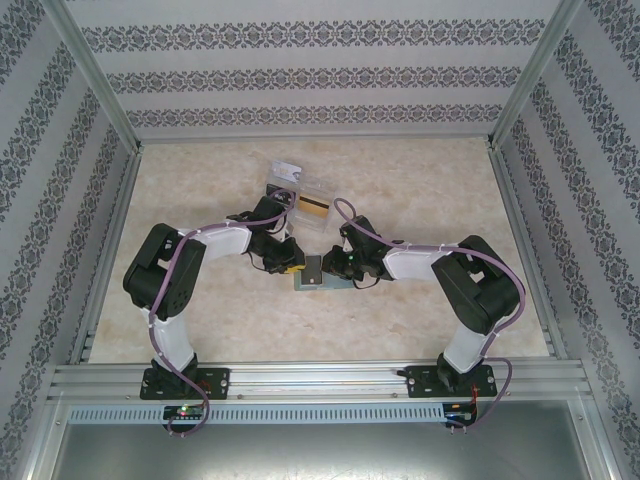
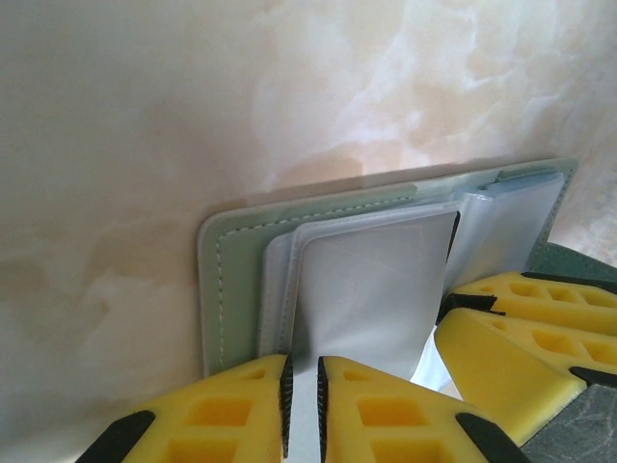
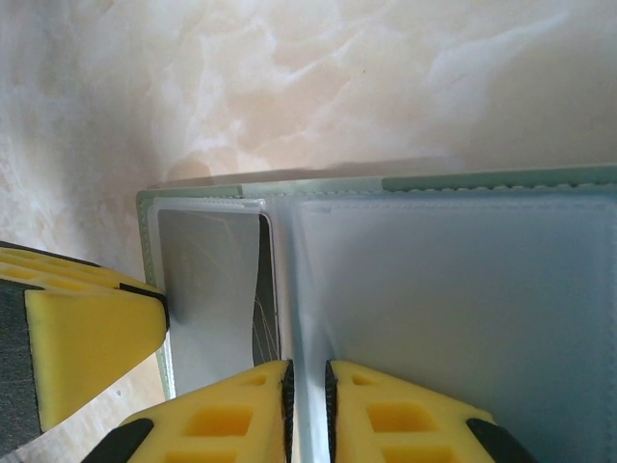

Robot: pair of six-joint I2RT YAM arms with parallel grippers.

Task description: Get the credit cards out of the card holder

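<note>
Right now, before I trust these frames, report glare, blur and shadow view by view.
Top external: even soft light, sharp, no harsh shadows; the card holder looks small and partly covered. Left wrist: its clear sleeves shine milky, the near yellow fingers look soft, a faint shadow edges the holder's far side. Right wrist: sleeves hazy with sheen, the table bright, its veining readable.

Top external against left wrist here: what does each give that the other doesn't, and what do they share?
Top external: the left arm and right arm whole, and a clear plastic box beyond the grippers with a gold-orange card and a white card at it. Left wrist: the card holder's stitched edge and clear sleeves up close, the left gripper closing on one sleeve. Both: the card holder lying on the marble table, the right gripper meeting the left there.
</note>
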